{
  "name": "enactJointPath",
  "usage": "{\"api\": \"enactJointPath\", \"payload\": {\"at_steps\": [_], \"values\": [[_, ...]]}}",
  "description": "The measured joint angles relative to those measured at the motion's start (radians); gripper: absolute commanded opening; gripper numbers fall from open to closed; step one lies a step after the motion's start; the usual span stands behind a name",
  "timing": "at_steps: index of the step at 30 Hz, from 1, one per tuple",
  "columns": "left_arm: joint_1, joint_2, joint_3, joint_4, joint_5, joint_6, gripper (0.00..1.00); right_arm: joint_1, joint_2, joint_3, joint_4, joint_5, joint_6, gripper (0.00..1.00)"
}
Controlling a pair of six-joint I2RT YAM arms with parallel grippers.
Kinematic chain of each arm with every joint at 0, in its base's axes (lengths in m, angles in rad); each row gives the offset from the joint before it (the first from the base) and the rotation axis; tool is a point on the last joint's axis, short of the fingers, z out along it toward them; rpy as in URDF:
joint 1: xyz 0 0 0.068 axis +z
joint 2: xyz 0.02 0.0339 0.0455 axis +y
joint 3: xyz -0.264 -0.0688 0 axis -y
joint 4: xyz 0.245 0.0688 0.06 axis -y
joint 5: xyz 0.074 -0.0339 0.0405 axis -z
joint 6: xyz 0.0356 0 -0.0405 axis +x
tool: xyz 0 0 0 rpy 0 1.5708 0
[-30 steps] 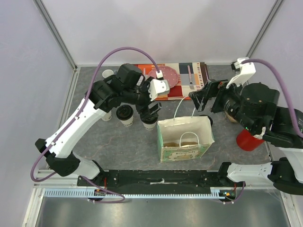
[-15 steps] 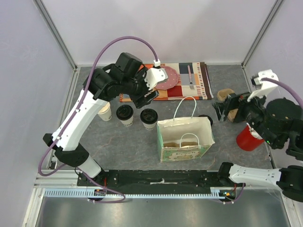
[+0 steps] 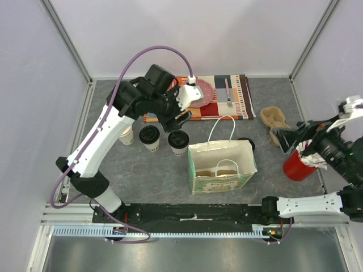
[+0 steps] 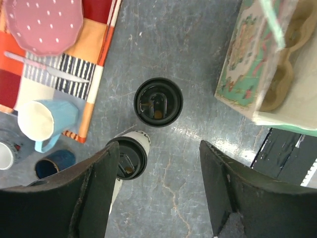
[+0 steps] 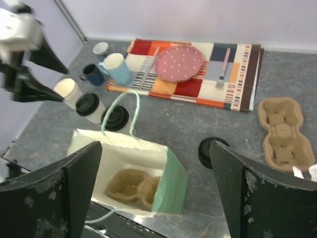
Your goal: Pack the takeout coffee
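Note:
Two cream paper cups with black lids stand side by side on the grey table (image 3: 150,135) (image 3: 178,140); the left wrist view looks straight down on them (image 4: 128,156) (image 4: 158,102). A third cup (image 3: 126,134) stands open beside them, without a lid. A loose black lid (image 3: 245,143) lies right of the paper bag (image 3: 221,165). My left gripper (image 3: 175,119) hovers open above the lidded cups, holding nothing (image 4: 158,198). My right gripper (image 3: 285,137) is open and empty, high at the far right (image 5: 156,196).
The bag (image 5: 171,181) stands open with a brown cup carrier (image 5: 134,188) inside. A second carrier (image 3: 276,122) and a red cup (image 3: 296,166) are at the right. A striped placemat (image 3: 227,99) with a pink plate (image 4: 47,25) lies behind. Mugs (image 4: 42,121) cluster at the left.
My left gripper has drawn back toward the placemat, jaws a little narrower. My right arm has swung away from the bag to the far right.

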Motion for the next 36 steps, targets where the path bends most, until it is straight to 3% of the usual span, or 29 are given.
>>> {"api": "enactJointPath", "payload": {"at_steps": [6, 12, 17, 19, 22, 26, 30, 36], "values": [[0.245, 0.075, -0.004, -0.001, 0.150, 0.119, 0.69, 0.122, 0.226, 0.347, 0.043, 0.105, -0.042, 0.98], [0.290, 0.082, -0.051, -0.001, 0.319, 0.315, 0.63, 0.159, 0.332, 0.293, 0.079, 0.127, -0.027, 0.98], [0.300, 0.019, -0.282, 0.014, 0.479, 0.534, 0.62, 0.134, 0.422, 0.262, 0.084, 0.117, -0.025, 0.98], [0.322, -0.001, -0.397, -0.010, 0.531, 0.628, 0.62, 0.002, 0.491, 0.322, 0.087, 0.048, -0.042, 0.98], [0.371, 0.003, -0.428, -0.016, 0.571, 0.700, 0.61, -0.235, 0.655, 0.502, 0.096, -0.113, -0.057, 0.98], [0.428, 0.005, -0.429, -0.010, 0.622, 0.842, 0.59, -0.406, 0.908, 0.740, 0.119, -0.330, -0.060, 0.97], [0.428, 0.001, -0.474, -0.006, 0.657, 0.997, 0.55, -0.533, 1.015, 0.706, 0.130, -0.460, -0.026, 0.96], [0.394, 0.005, -0.534, -0.011, 0.671, 1.177, 0.54, -0.721, 1.000, 0.572, 0.138, -0.562, 0.017, 0.98]]}}
